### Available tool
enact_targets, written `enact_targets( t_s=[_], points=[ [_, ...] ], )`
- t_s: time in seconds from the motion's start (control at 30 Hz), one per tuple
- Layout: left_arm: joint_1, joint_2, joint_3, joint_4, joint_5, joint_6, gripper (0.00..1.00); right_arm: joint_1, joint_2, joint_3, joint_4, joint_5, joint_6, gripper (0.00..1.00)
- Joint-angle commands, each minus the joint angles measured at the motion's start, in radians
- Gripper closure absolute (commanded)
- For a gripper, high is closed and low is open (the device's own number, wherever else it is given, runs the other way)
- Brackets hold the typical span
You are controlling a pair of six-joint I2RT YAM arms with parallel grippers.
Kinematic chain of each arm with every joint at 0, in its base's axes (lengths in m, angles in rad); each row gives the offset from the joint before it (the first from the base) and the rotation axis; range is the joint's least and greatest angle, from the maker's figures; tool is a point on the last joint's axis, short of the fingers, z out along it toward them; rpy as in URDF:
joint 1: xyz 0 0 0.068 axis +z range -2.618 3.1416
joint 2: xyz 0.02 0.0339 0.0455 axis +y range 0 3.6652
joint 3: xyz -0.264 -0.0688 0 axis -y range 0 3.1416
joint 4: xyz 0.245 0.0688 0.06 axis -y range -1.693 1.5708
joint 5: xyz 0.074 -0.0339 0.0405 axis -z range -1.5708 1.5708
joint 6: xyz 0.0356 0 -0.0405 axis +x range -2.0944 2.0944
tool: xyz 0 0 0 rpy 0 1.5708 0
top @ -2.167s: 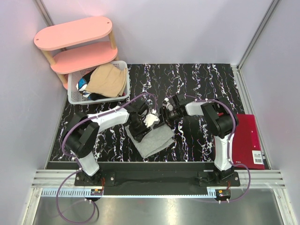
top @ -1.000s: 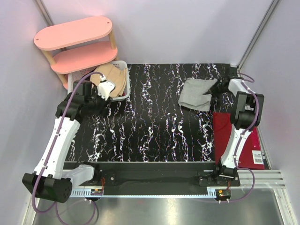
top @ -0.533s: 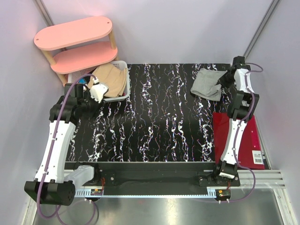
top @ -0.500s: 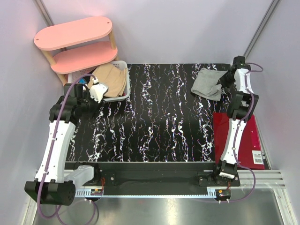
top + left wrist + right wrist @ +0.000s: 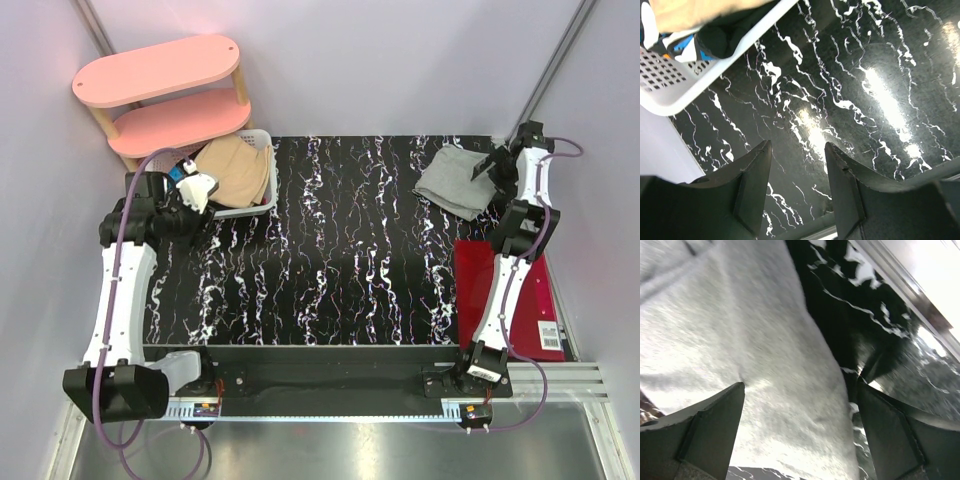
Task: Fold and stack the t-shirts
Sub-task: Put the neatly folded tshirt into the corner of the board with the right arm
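Observation:
A light grey t-shirt [image 5: 455, 180] lies folded at the table's far right corner. My right gripper [image 5: 497, 165] hovers just over its right edge, open, and the grey t-shirt [image 5: 755, 340] spreads flat beneath the gripper [image 5: 801, 387] with nothing pinched. A tan t-shirt [image 5: 232, 168] tops a heap of dark and blue clothes in the white basket [image 5: 262, 204] at the far left. My left gripper [image 5: 190, 205] sits at the basket's front left. It stands open [image 5: 798, 147] over bare table, with the basket [image 5: 675, 85] just beyond its fingertips.
A pink two-tier shelf [image 5: 160, 90] stands behind the basket. A red flat pad [image 5: 510, 290] lies along the right edge by the right arm. The table's metal rail [image 5: 900, 280] and the wall run close behind the grey t-shirt.
My right gripper carried the grey t-shirt further into the far right corner and opened, letting it go. My left arm drew back leftward along the basket's front.

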Motion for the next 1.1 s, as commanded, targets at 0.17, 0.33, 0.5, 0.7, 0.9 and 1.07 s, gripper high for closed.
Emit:
enact_targets(
  t_s=[0.17, 0.33, 0.5, 0.7, 0.9, 1.07],
  points=[
    [0.014, -0.026, 0.040, 0.011, 0.067, 0.004, 0.48, 0.025, -0.347, -0.060, -0.040, 0.123, 0.012, 0.00],
    [0.021, -0.023, 0.046, 0.019, 0.076, -0.001, 0.48, 0.144, -0.427, -0.111, -0.018, 0.000, 0.015, 0.00],
    [0.032, -0.021, 0.063, 0.020, 0.079, -0.003, 0.48, 0.279, -0.383, -0.250, 0.041, -0.086, 0.035, 0.00],
    [0.052, -0.044, 0.050, 0.022, 0.074, 0.016, 0.48, 0.290, -0.294, -0.252, 0.057, -0.083, 0.034, 0.00],
    [0.064, -0.047, 0.040, 0.020, 0.088, 0.020, 0.48, 0.290, -0.295, -0.309, 0.054, -0.057, 0.025, 0.00],
    [0.070, -0.052, 0.043, 0.020, 0.082, 0.028, 0.48, 0.289, -0.329, -0.402, 0.054, 0.026, 0.014, 0.00]
  ],
)
